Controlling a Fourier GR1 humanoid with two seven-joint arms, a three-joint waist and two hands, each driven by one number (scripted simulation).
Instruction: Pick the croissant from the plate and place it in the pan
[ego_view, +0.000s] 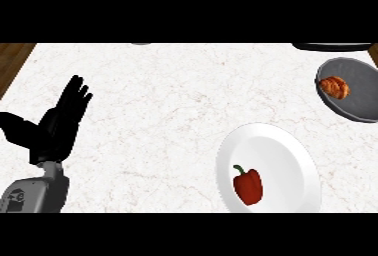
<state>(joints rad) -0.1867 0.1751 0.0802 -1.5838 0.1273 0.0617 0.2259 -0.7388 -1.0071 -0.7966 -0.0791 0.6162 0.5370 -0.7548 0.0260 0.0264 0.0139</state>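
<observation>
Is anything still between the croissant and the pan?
No. The croissant already lies inside the pan, at its left side. Only a red pepper sits on the white plate.

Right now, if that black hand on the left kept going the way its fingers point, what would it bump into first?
Probably nothing: the left hand points up and slightly right over bare counter, well clear of the plate and pan.

White marble-veined counter top (162, 95), with perhaps dark wooden floor (13, 57) past its far-left edge.
</observation>
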